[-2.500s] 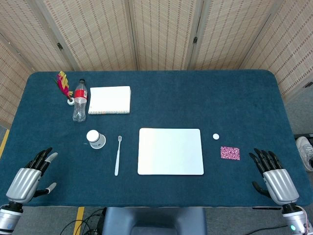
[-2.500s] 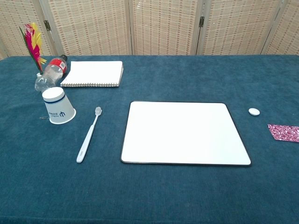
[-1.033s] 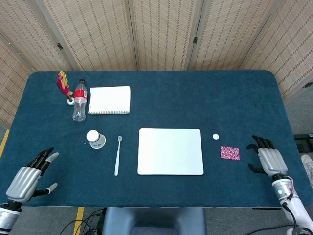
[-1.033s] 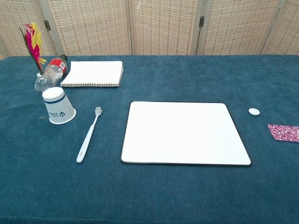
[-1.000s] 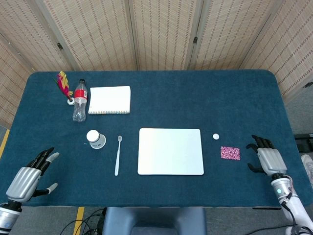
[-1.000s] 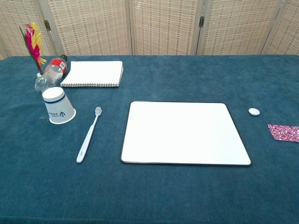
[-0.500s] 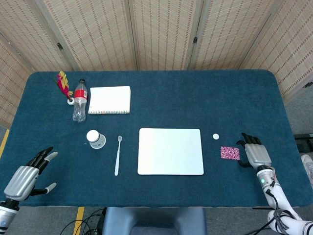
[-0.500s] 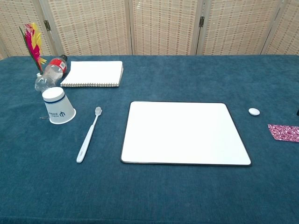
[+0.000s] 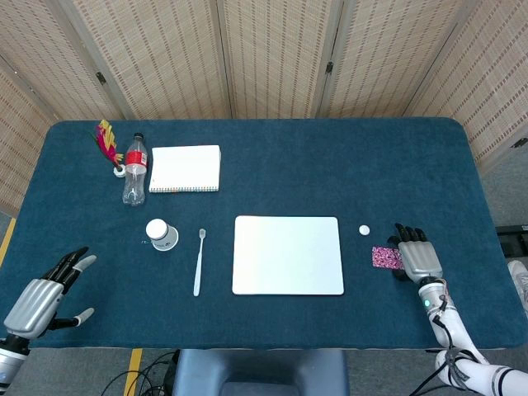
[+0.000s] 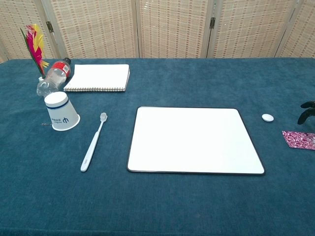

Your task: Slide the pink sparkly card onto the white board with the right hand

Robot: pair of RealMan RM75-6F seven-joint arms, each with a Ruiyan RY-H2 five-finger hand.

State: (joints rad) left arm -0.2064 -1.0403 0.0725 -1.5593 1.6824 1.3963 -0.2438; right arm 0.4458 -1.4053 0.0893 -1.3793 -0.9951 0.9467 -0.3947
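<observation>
The pink sparkly card [image 9: 384, 257] lies flat on the blue cloth, a short way right of the white board [image 9: 288, 255]. My right hand [image 9: 417, 254] is beside the card with its fingers spread and pointing away from me. It covers the card's right edge in the head view, and I cannot tell if it touches. In the chest view the card [image 10: 298, 139] shows at the right border, with dark fingertips [image 10: 306, 112] just above it and the board [image 10: 194, 140] to the left. My left hand [image 9: 37, 301] hangs open at the table's front left corner, holding nothing.
A small white round piece [image 9: 364, 230] lies between the board's far right corner and the card. Left of the board are a white toothbrush [image 9: 198, 261] and an upturned paper cup [image 9: 162, 234]. A bottle [image 9: 134, 169], a notebook [image 9: 185, 168] and a feather shuttlecock [image 9: 107, 144] stand at the back left.
My right hand has moved left and forward from the table's front right edge to the card's right side, entering the chest view. The card has not moved; the left hand stayed about where it was.
</observation>
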